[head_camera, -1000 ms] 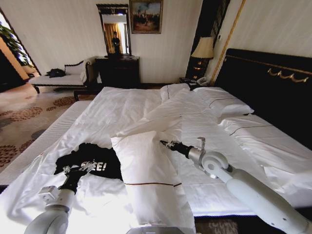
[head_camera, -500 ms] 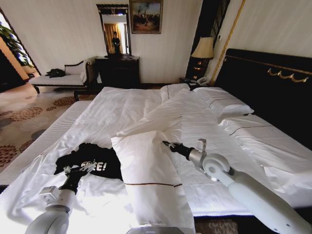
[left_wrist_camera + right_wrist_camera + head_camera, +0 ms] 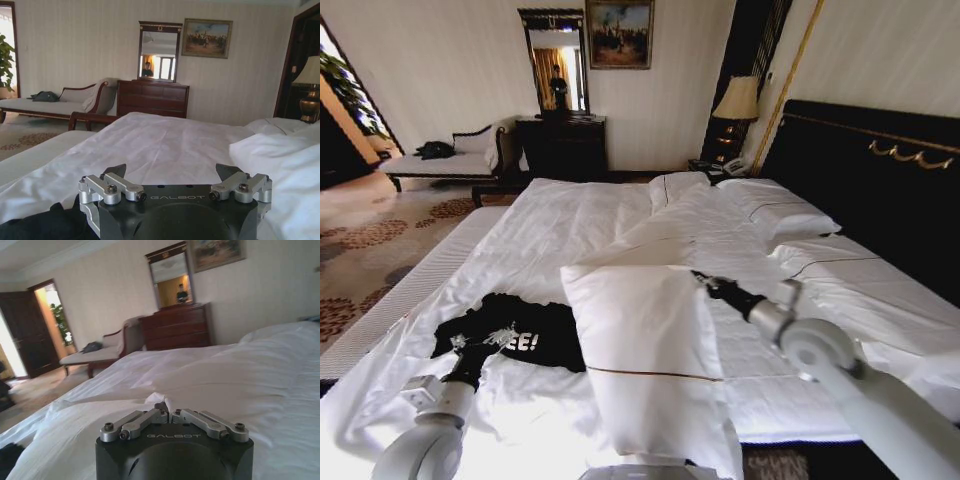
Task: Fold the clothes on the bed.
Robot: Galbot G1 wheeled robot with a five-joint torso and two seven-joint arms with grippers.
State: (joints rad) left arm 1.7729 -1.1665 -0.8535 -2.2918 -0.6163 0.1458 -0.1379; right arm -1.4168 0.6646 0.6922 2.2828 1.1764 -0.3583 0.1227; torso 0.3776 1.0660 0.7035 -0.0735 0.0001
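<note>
The T-shirt is lying crumpled near the bed foot — limp, light, probably best pinched at hems. Left gripper is hovering spread; right gripper is pinching the duvet.

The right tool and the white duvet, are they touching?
Touching. In the right wrist view the right tool is shut on a pinched fold of the white duvet.

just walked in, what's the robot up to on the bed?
The right gripper is shut on a fold of the white duvet, holding it well to the right of the black T-shirt. The left gripper sits open at the shirt's near edge. The shirt lies crumpled and unfolded on the bed.
</note>
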